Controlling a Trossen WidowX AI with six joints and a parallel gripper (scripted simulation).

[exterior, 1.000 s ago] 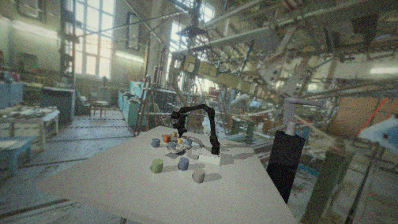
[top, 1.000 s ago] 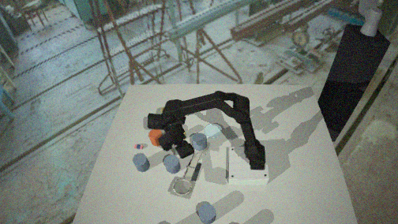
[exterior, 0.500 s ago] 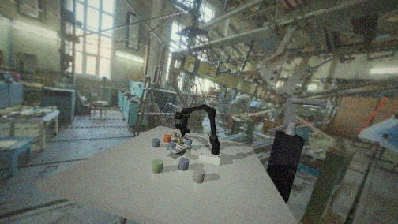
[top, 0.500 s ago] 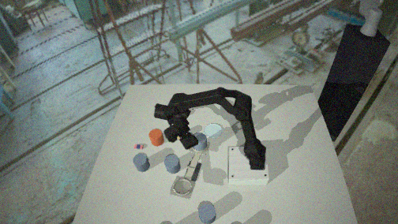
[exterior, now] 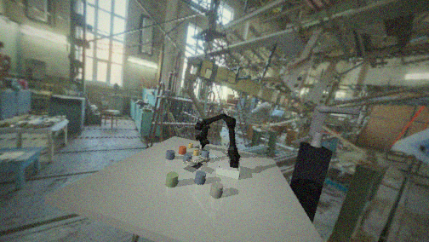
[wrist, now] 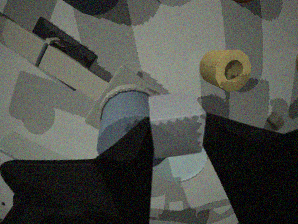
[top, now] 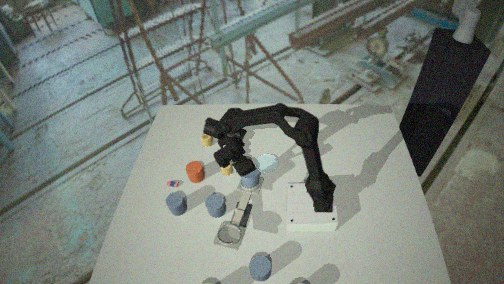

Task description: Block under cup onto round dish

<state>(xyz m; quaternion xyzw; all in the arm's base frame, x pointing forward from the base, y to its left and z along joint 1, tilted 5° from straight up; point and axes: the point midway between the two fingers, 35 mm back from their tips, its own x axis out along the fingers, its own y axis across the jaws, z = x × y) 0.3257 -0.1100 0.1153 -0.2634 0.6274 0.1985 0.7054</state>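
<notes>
My gripper (top: 235, 163) (exterior: 203, 144) (wrist: 173, 120) is shut on a light grey block (wrist: 175, 110), held above the table beside the far end of the balance. The block is hidden in the top and exterior views. A blue cup (top: 250, 179) (exterior: 205, 153) (wrist: 117, 111) stands on the balance's far end, close to my fingers. The balance (top: 219, 242) (wrist: 65, 68) has its near end uncovered, with a bare ring showing. The pale round dish (top: 268, 162) (wrist: 191, 169) lies just behind the cup; no cup is seen above it. In the wrist view it shows partly behind the block.
Other blue cups (top: 216, 205) (top: 176, 204) (top: 260, 266) stand around the balance. An orange cylinder (top: 195, 172) (exterior: 182, 150), yellow cylinders (top: 206, 140) (wrist: 217, 70) and a small pink-and-blue piece (top: 173, 184) are left. A green cylinder (exterior: 172, 180) and a grey one (exterior: 216, 190) stand near the front.
</notes>
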